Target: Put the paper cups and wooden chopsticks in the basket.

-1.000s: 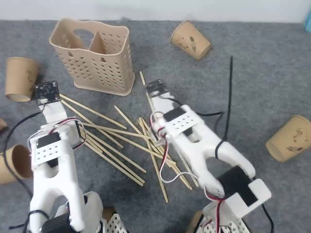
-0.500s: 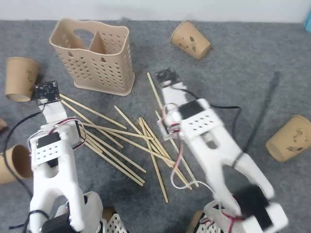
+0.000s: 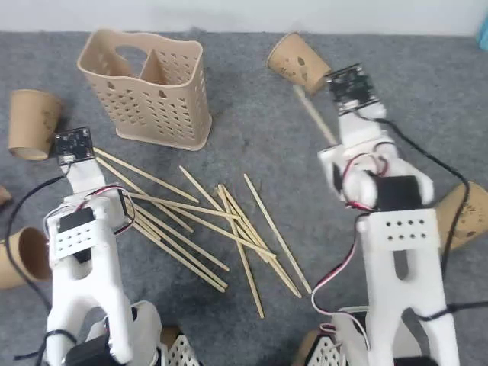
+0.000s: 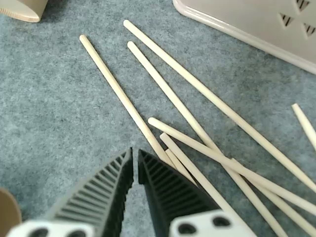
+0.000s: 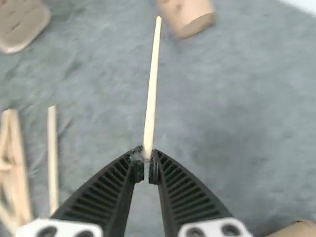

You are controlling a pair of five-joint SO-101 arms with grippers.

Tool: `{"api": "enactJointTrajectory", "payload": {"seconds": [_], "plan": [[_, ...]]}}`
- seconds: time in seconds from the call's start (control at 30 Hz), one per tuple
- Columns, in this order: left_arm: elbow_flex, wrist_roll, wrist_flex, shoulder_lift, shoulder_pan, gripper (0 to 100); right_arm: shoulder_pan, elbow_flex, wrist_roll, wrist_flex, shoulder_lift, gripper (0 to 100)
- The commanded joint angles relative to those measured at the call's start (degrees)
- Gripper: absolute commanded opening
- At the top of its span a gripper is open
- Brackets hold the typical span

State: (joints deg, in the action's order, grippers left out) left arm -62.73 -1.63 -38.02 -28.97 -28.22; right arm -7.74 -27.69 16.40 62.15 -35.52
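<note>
The desk [image 3: 427,69] has a grey cloth top. It carries one basket [image 3: 145,91], four paper cups in plain sight and a scatter of wooden chopsticks.

The basket stands upright near the far left corner and is split into two compartments.

- **Far cup:** the far cup [image 3: 299,62] lies on its side by the far edge.
- **Left cup:** the left cup [image 3: 32,122] lies on its side at the left edge, near the basket.
- **Near-left cup:** the near-left cup [image 3: 19,259] is at the same edge but closer to the near side, beside the left arm.
- **Right cup:** the right cup [image 3: 469,217] sits at the right edge, partly behind the right arm.

About ten loose chopsticks [image 3: 229,229] lie crossed over one another in the middle of the desk, between the two arms. Their overlaps prevent an exact count.

One more, the held chopstick [image 3: 313,114], is apart from the pile. The right gripper [image 5: 146,160] is clenched on one end of it. Its free end [image 5: 157,29] points toward the far cup and stops short of it.

The left gripper [image 4: 134,155] has its jaws drawn almost together, with only a thin slit between them and nothing caught inside. It hangs over the left end of the pile, just beside several loose chopsticks [image 4: 118,91]. The basket's base [image 4: 247,24] is beyond them.
</note>
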Motion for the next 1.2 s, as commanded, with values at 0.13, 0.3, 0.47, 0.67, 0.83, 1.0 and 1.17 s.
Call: {"api": "enactJointTrajectory", "payload": {"seconds": [0.13,0.3,0.47,0.67,0.83,1.0,1.17], "plan": [[0.1,-0.5,1.3,-2.0,0.0,1,4.2,2.9,5.1,-3.8,-7.3,0.8],[0.1,-0.5,1.3,-2.0,0.0,1,8.0,-0.8,5.5,-15.3,-7.4,0.8],[0.0,-0.5,1.3,-2.0,0.0,1,7.9,-1.9,5.5,-26.9,2.3,0.8],[0.0,-0.5,1.3,-2.0,-0.1,1,7.3,11.2,5.0,-29.2,21.8,0.8],[0.0,-0.5,1.3,-2.0,0.0,1,6.7,21.5,4.1,-28.4,34.2,0.8],[0.0,-0.6,1.3,-2.0,0.1,1,6.3,28.8,2.6,-28.4,37.8,0.8],[0.0,-0.6,1.3,-2.0,0.1,1,6.2,35.2,1.0,-28.5,39.8,0.8]]}}
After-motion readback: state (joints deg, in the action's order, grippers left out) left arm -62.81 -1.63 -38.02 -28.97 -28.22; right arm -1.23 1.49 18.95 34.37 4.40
